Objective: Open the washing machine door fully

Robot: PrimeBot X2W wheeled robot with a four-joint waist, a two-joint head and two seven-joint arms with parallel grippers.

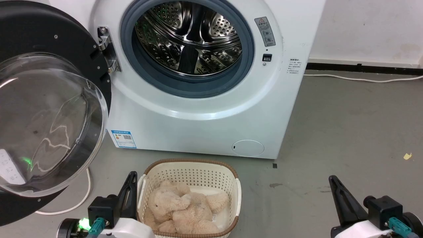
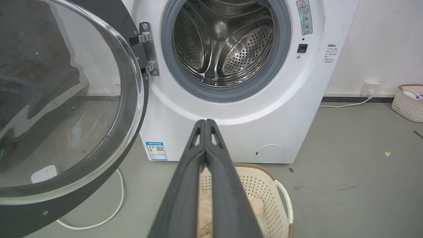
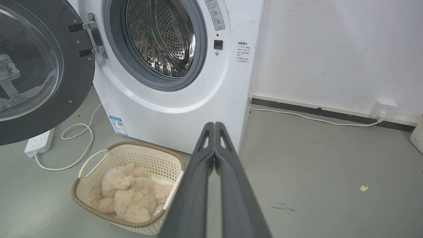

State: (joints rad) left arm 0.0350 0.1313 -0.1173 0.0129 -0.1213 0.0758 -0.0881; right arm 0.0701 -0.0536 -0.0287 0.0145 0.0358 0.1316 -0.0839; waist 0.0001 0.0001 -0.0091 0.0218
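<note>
One white front-loading washing machine [image 1: 211, 115] stands against a pale wall. Its one round black-rimmed washing machine door [image 1: 49, 115] is swung out on a metal hinge [image 1: 107, 49] to the left of the opening, with its clear glass bowl bulging toward the robot. The steel perforated drum [image 1: 191, 36] is exposed inside a grey gasket [image 1: 185, 87].

The front carries three labels: a blue sticker [image 1: 124, 138] with a QR code at the lower left, a grey sticker [image 1: 265, 31] with a red warning triangle beside the opening, and a small block of print [image 1: 294, 66] at the right edge. All the writing is too small to read. There is one small round hatch [image 1: 248, 147] low on the front.

One cream laundry basket [image 1: 191, 163] sits on the grey floor before the machine, holding one beige plush bear [image 1: 181, 208].

Two grippers are low in the head view. The left gripper [image 1: 132, 178] is just beside the basket and the right gripper [image 1: 333, 185] is well apart over bare floor. Each wrist view shows its own fingers pressed together, tip to tip, holding nothing.

The wrist views add a second basket [image 2: 408, 102] at the far right and a wall socket [image 3: 383, 109]. The right wrist view also shows a white power strip [image 3: 39, 143] under the door.
</note>
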